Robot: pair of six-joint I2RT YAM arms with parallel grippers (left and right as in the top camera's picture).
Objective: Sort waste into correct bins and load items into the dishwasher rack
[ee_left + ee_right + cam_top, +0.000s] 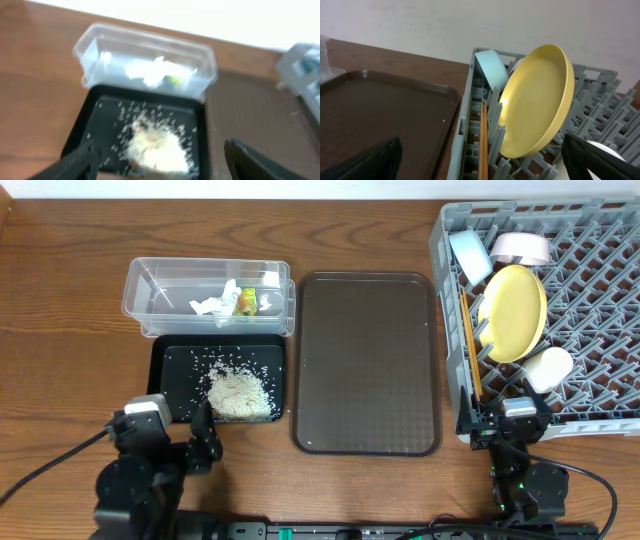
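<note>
Evidently the sorting looks finished, judging by how things lie. The crumpled white tissue and the small green-and-orange snack wrapper share the clear rectangular plastic tub, far left on the wooden surface. The loose white rice grains are heaped in the shallow black rectangular tray just on the near side of it: dry litter in one, food in the other. The flat brown serving tray sits in the middle.

On the right, the large grey lattice rack props the round yellow plate on edge between pegs, likely so it takes little room. The light blue bowl leans beside it, and the thin wooden chopsticks lie along the rack's left channel. A pale rounded piece at the far edge and a white one nearer are probably cup and bowl, though you cannot tell which is which.

Your left gripper hangs spread and empty by the black tray's near edge. Your right gripper is likewise spread and empty at the rack's near left corner. The left wrist view is blurred, and the rack runs off the right edge.
</note>
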